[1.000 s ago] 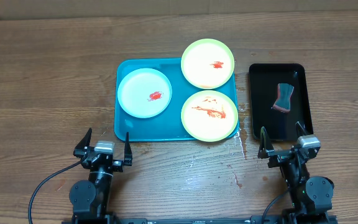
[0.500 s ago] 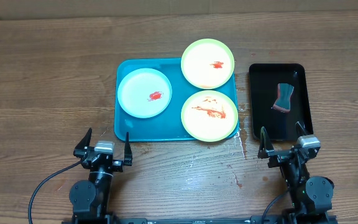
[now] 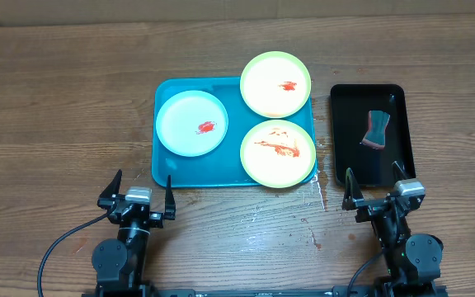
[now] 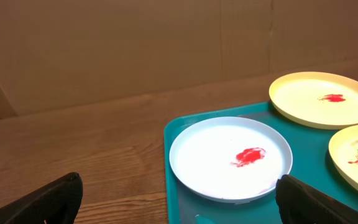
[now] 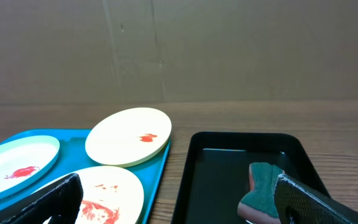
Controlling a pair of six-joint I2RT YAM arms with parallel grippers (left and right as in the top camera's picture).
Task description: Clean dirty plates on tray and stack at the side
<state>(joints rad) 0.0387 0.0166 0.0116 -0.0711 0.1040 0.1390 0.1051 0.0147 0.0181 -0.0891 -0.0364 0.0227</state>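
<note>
The left fingers [image 3: 169, 190] stand spread wide and empty. The right fingers [image 3: 349, 188] gape empty too. Straight ahead of them is a narrow black tray [image 3: 349, 115] carrying a dark green sponge [image 3: 376, 129]. Wet streaks [image 3: 314, 195] mark the wooden surface [image 3: 56, 124] just left of the right fingers, and a cardboard wall [image 4: 135, 43] stands beyond. The turquoise tray [image 3: 166, 169] lies ahead-right of the left fingers. It bears a white plate [image 3: 192, 123] with a red blob, a far cream plate [image 3: 275, 83] overhanging the rim, and a near cream plate [image 3: 278, 153], both sauce-smeared.
</note>
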